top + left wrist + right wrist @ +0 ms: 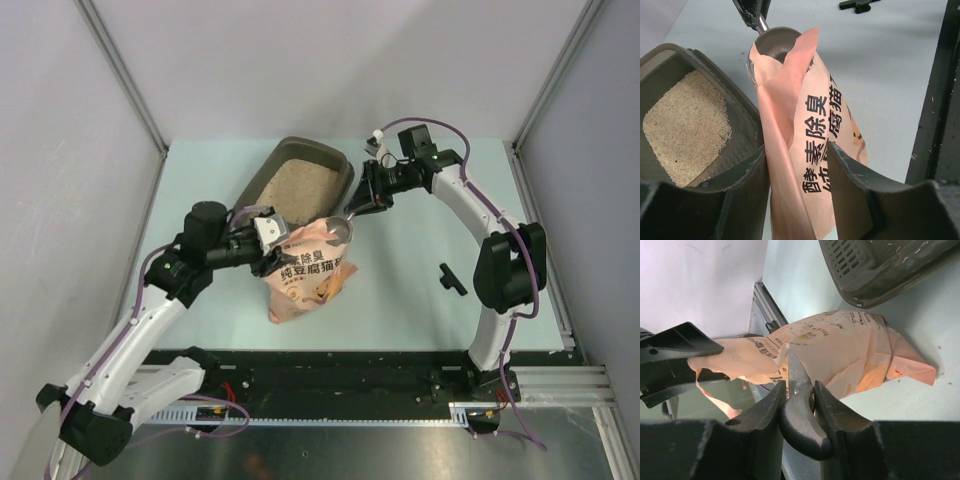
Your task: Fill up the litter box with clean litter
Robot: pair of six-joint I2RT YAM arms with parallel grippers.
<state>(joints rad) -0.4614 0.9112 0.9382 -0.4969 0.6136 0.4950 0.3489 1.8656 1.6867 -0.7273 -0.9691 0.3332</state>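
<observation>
Evidently mid-scoop: the litter box (310,145), at twelve o'clock from the bag (305,278) on the counter (420,300), held some litter (298,188). Left jaws stood apart around the bag rim; right jaws clamped the scoop (341,228), bowl at the mouth. It needed a deep, level scoop.

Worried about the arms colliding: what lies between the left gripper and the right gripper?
In the top external view, the mouth of the pink bag and the bowl of the scoop lie between the left gripper and the right gripper.
</observation>
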